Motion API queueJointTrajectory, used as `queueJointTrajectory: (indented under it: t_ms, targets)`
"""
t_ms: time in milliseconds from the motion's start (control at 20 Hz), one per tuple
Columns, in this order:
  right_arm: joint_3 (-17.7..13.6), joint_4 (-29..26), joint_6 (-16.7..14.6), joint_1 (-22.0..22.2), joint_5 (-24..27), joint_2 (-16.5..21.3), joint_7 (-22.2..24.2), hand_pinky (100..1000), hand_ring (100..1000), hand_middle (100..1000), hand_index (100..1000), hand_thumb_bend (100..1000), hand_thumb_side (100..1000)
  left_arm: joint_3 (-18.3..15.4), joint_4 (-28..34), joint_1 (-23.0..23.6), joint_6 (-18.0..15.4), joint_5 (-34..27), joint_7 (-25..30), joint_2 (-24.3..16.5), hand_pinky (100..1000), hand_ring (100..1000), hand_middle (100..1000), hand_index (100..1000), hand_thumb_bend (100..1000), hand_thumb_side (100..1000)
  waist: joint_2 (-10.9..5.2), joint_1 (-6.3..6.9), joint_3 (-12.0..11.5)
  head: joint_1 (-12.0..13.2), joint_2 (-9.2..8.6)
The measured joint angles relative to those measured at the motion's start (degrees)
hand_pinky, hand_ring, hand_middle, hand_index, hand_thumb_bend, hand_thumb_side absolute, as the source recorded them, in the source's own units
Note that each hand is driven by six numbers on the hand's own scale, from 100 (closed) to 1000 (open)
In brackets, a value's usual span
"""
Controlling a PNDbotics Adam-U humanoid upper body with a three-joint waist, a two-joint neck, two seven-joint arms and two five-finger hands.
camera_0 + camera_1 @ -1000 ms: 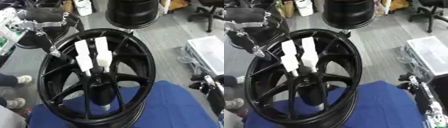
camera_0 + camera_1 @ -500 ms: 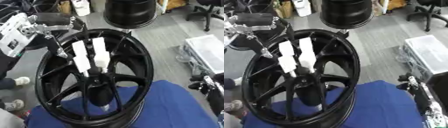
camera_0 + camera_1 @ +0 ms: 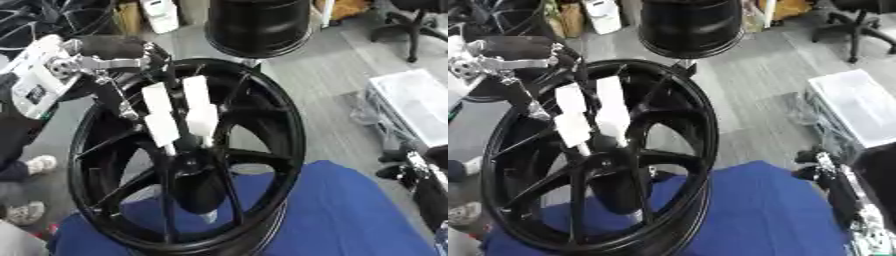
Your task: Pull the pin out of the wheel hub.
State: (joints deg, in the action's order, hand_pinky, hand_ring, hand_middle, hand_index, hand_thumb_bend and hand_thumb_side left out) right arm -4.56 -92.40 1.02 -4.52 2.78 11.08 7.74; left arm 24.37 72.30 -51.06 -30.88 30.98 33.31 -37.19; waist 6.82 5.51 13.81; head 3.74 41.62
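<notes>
Wheel hub (image 3: 188, 165), black and multi-spoked, lies face up on a blue cloth (image 3: 350, 215) spread across the lower frame. The robot's left hand (image 3: 179, 117) is at the wheel's upper left, its black and silver fingers (image 3: 198, 107) bent and spread apart, clear of the white blocks at the hub; they do not hold the pin. The right hand (image 3: 842, 192) rests low at the right edge, its fingers unclear.
</notes>
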Motion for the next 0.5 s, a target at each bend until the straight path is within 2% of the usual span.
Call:
queueJointTrajectory:
  t_ms: [300, 500]
  targets:
    - [0.0, 0.0, 0.0, 0.0, 0.0, 0.0, 0.1, 704, 558, 614, 677, 100, 803, -0.6, -1.6, 0.0, -0.7, 1.2, -0.7, 0.5, 811, 702, 570, 646, 529, 100, 0.16, 0.02, 0.0, 0.0, 0.00]
    - [0.0, 0.0, 0.0, 0.0, 0.0, 0.0, 0.1, 704, 558, 614, 677, 100, 803, -0.6, -2.0, 0.0, -1.2, 1.3, -1.2, 0.5, 811, 702, 570, 646, 529, 100, 0.16, 0.02, 0.0, 0.0, 0.00]
